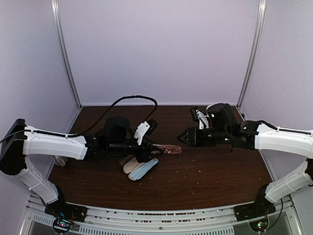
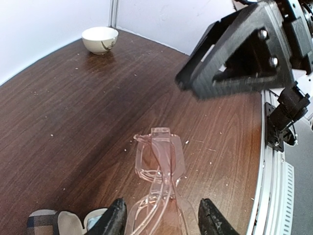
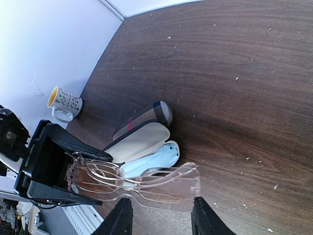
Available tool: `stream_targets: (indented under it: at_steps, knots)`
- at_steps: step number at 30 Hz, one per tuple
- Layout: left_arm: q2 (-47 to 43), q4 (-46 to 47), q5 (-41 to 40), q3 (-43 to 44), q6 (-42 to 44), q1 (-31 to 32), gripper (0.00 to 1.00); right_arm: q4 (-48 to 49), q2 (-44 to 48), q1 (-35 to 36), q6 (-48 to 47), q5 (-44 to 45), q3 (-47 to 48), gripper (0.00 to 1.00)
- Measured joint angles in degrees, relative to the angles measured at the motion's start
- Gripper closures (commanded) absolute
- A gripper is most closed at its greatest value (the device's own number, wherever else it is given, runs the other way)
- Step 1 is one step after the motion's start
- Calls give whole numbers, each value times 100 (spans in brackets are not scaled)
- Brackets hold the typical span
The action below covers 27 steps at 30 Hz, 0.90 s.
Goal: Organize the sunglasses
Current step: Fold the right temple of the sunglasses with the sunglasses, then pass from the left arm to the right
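In the top view we see the sunglasses [image 1: 168,149] in the middle, the left gripper [image 1: 152,151] at their left end, the right gripper [image 1: 182,138] to their right, the open case [image 1: 142,169] just below them.

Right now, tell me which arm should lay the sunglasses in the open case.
Left. The left gripper grips the sunglasses by one end, and the open case lies just beside it. The right gripper is open, holds nothing, and sits past the glasses' far end.
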<state>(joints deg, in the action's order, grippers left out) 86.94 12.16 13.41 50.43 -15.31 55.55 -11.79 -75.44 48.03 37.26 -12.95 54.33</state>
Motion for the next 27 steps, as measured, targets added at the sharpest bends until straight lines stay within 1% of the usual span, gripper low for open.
stream_targets:
  at_steps: [5, 10, 17, 22, 27]
  knots:
    - [-240, 42, -208, -168, 0, 0, 83, 155, 623, -166, 358, 201, -560, 57]
    - [-385, 146, -396, -260, 0, 0, 84, 634, 927, -173, 1252, 278, -1355, 58]
    - [-522, 201, -693, -372, 0, 0, 84, 1504, 1263, -138, 2524, 348, -2070, 58]
    - [-566, 289, -833, -424, -2, 0, 84, 2339, 1132, -26, 3305, 378, -2367, 59]
    - [-566, 323, -868, -431, -2, 0, 84, 3237, 588, 157, 3882, 365, -2385, 60]
